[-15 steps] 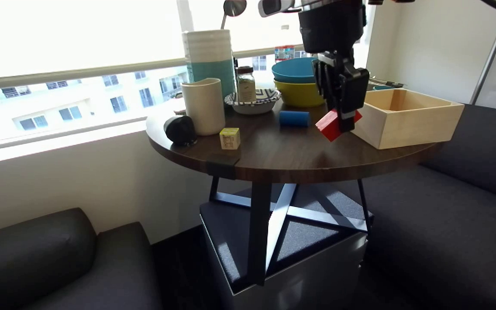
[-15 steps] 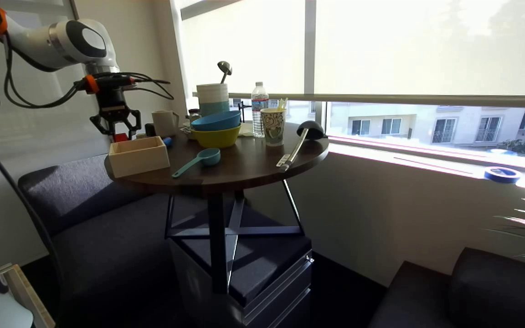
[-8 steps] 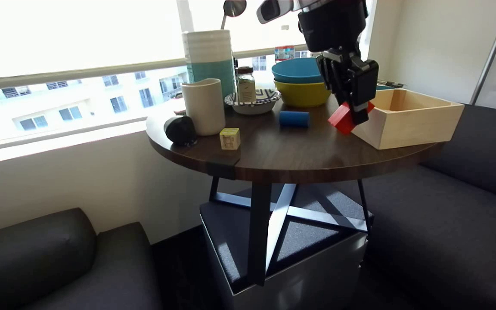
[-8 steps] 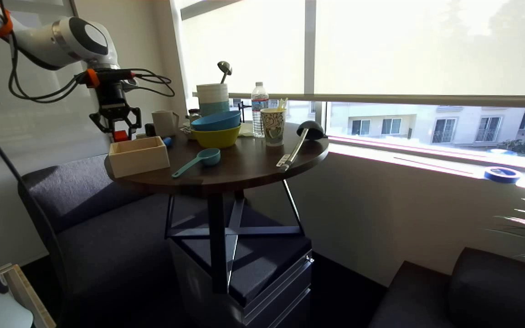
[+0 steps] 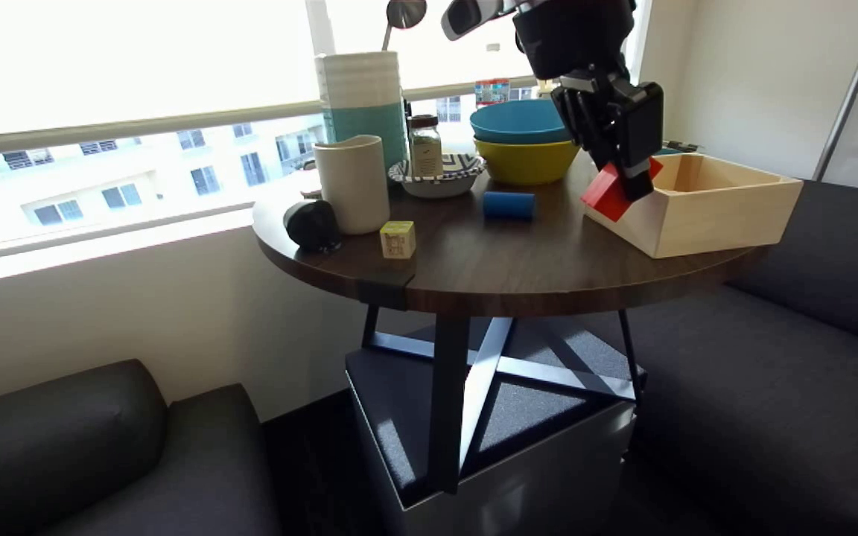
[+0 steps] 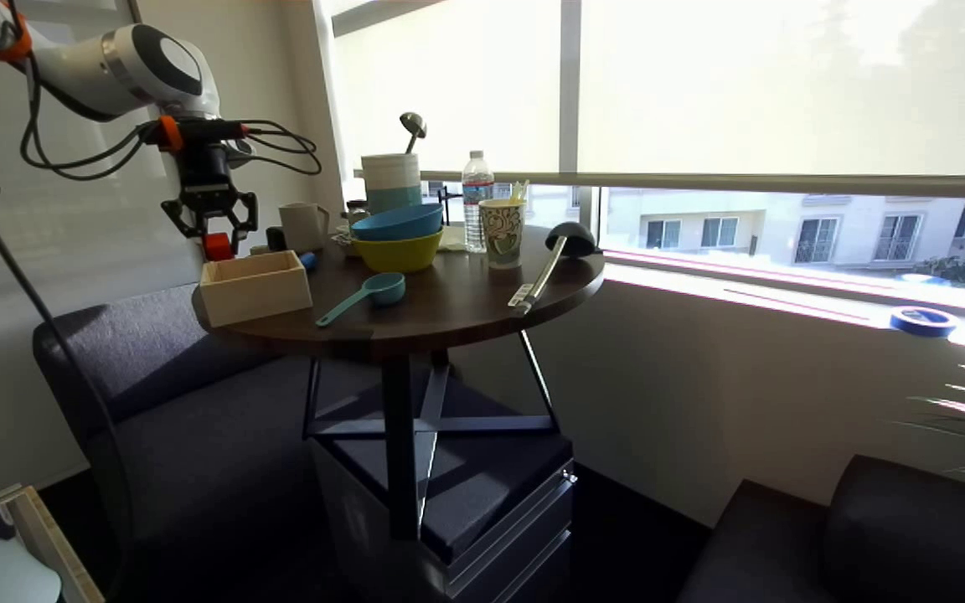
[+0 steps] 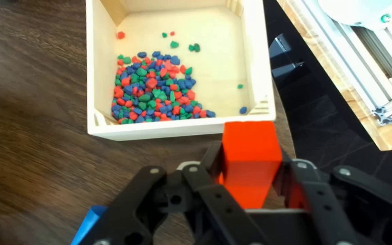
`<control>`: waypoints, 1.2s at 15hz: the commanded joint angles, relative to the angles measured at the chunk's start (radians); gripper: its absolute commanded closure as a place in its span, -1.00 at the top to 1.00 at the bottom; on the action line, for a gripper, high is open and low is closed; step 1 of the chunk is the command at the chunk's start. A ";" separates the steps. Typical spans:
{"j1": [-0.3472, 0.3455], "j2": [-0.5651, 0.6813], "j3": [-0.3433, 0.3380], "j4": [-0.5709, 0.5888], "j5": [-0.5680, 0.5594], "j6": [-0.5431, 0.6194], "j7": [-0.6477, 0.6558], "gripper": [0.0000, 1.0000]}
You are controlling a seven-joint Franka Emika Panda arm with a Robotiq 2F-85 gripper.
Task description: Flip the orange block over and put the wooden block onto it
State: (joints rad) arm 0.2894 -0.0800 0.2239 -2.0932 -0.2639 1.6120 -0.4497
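Here, the wooden tray (image 7: 168, 130) holds coloured pebbles (image 7: 151, 92); the gripper (image 7: 248, 166) clamps the orange block (image 7: 251, 141).

The wrist view crops a blue cylinder (image 7: 88, 222), and the pincer (image 7: 249, 160) partly hides the orange block (image 7: 250, 139).

In an exterior view, the black fingers (image 5: 640, 128) grip the red-orange block (image 5: 609, 195), tilted and raised over the right part of the tabletop (image 5: 474, 257), partly hiding the left wall of an open light-wood box (image 5: 731, 219). Toward the near left edge the wooden block (image 5: 398, 242) sits flat, its top face yellow. Farther left stands a cream cup (image 5: 354, 186), with a rounded black object (image 5: 310, 225) just beside it. On the far side a dark-lidded jar (image 5: 426, 150) stands in a patterned bowl (image 5: 440, 187). A blue cylinder (image 5: 509, 205) lies on its side; beyond it a blue bowl (image 5: 515, 123) nests in a yellow bowl (image 5: 526, 164).
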 commanded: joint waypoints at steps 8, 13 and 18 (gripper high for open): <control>-0.008 0.037 0.012 0.064 0.022 -0.023 -0.014 -0.76; -0.009 0.039 0.010 0.066 0.053 -0.003 -0.008 -0.76; -0.009 0.022 0.011 0.045 0.054 0.009 -0.010 -0.26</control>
State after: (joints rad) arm 0.2894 -0.0590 0.2248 -2.0514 -0.2101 1.6246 -0.4597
